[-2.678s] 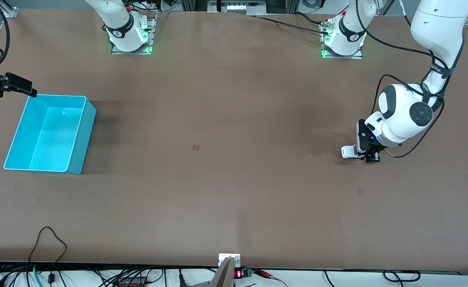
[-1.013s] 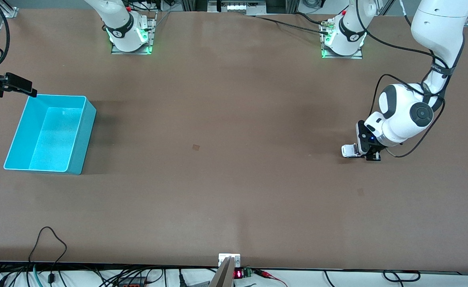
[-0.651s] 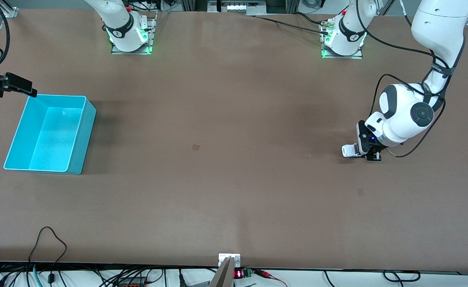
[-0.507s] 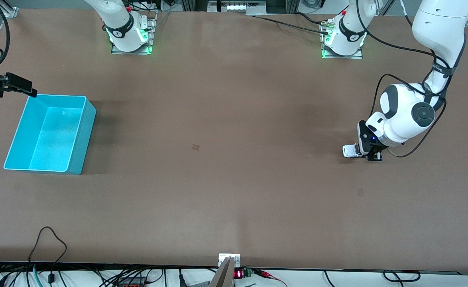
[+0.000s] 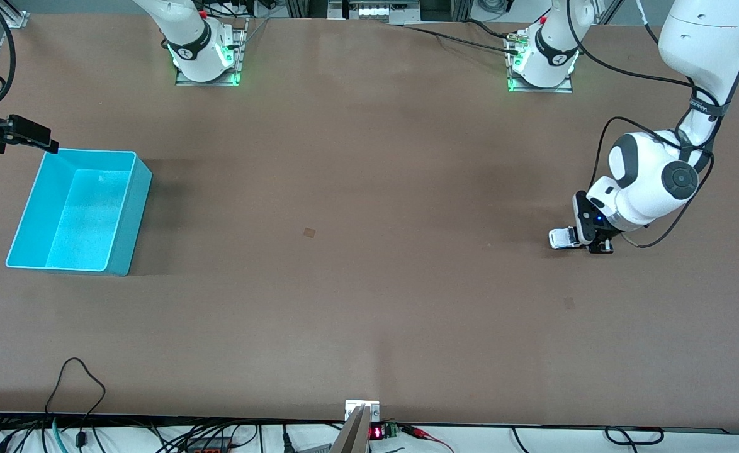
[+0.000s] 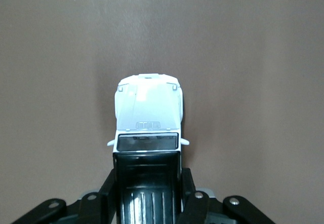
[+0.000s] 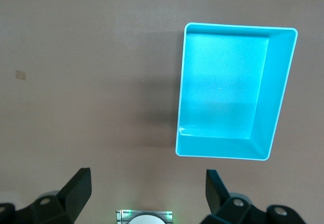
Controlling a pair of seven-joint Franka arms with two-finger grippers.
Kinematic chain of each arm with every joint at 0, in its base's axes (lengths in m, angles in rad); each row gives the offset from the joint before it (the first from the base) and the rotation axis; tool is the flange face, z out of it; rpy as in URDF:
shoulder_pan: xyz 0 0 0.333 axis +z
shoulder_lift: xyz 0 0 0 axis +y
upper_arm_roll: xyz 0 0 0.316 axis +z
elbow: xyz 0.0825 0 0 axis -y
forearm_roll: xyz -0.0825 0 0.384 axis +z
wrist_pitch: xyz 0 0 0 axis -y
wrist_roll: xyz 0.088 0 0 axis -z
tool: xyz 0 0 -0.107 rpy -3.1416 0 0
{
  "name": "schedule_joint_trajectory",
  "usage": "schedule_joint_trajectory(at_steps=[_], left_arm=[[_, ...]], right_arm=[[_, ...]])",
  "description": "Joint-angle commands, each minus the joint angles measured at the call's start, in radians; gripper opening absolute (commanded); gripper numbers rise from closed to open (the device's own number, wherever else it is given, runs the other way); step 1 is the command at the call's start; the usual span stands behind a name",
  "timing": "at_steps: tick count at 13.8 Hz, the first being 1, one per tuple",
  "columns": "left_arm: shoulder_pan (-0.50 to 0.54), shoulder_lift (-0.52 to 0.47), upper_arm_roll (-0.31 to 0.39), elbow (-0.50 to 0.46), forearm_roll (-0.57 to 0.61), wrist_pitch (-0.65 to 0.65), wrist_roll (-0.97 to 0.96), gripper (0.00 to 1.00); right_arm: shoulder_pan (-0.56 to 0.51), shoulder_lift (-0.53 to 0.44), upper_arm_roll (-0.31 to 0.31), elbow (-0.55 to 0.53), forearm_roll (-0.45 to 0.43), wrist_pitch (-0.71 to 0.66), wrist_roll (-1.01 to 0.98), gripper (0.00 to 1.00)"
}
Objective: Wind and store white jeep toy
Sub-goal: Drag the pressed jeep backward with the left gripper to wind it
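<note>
The white jeep toy stands on the brown table near the left arm's end. My left gripper is shut on its rear half. In the left wrist view the jeep toy points away from the camera, its black roof panel between the fingers of my left gripper. My right gripper waits over the table's edge at the right arm's end, beside the teal bin. In the right wrist view that right gripper is open with nothing between its fingers, and the bin holds nothing.
Two small darker patches mark the tabletop, one near the middle and one nearer the front camera than the jeep. Both arm bases stand along the table's edge farthest from the camera. Cables trail over the edge nearest it.
My left gripper has slid the jeep a short way along the table toward the left arm's end. The right arm has not moved.
</note>
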Motion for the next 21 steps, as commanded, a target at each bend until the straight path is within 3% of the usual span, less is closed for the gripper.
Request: schedule_joint_trajectory(at_steps=[1, 21], left_arm=[[0.023, 0.016, -0.002, 0.017, 0.001, -0.02, 0.038, 0.11], [0.123, 0.059, -0.002, 0.054, 0.016, -0.02, 0.132, 0.11]], right_arm=[[0.0, -0.019, 0.002, -0.017, -0.001, 0.002, 0.012, 1.0], [0.0, -0.018, 0.002, -0.017, -0.001, 0.0, 0.014, 1.0]])
